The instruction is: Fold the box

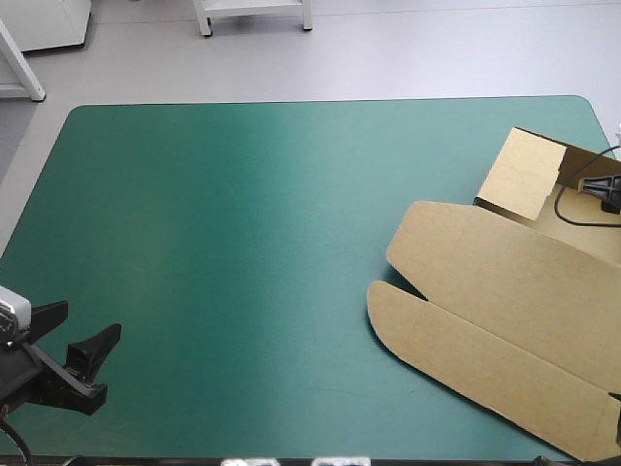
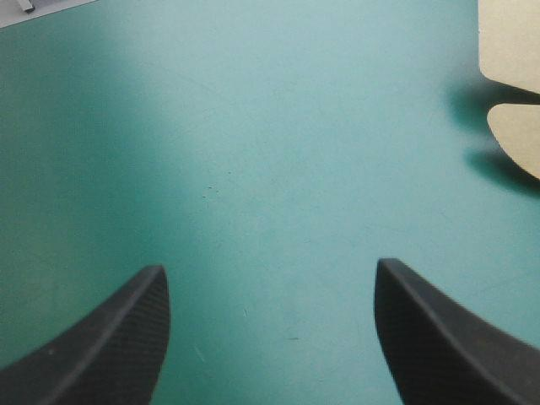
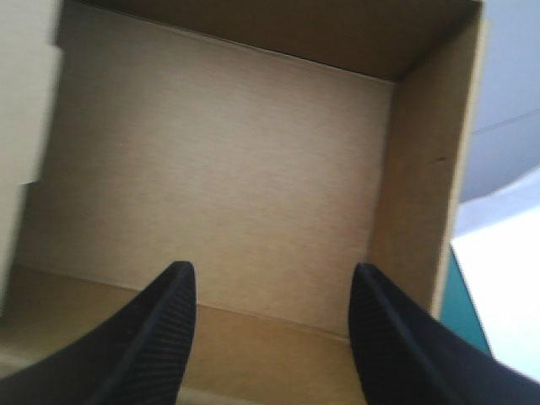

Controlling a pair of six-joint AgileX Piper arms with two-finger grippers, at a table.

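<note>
The brown box [image 1: 505, 282] lies at the table's right edge as an open tray with walls raised and its lid flat toward the front. My right gripper [image 1: 604, 189] hangs over the tray at the far right, mostly out of the high view. In the right wrist view its fingers [image 3: 270, 329] stand open above the tray's floor [image 3: 211, 152], with a raised wall [image 3: 422, 177] beside one finger. My left gripper [image 1: 82, 345] is open at the table's front left corner, far from the box. Ahead of it in the left wrist view [image 2: 270, 337] is bare cover, the lid's rounded flaps [image 2: 515, 84] farther off.
The teal-green cover [image 1: 243, 243] stretches bare between the left gripper and the box. The box's lid reaches about to the table's front edge. Grey floor lies beyond the far edge.
</note>
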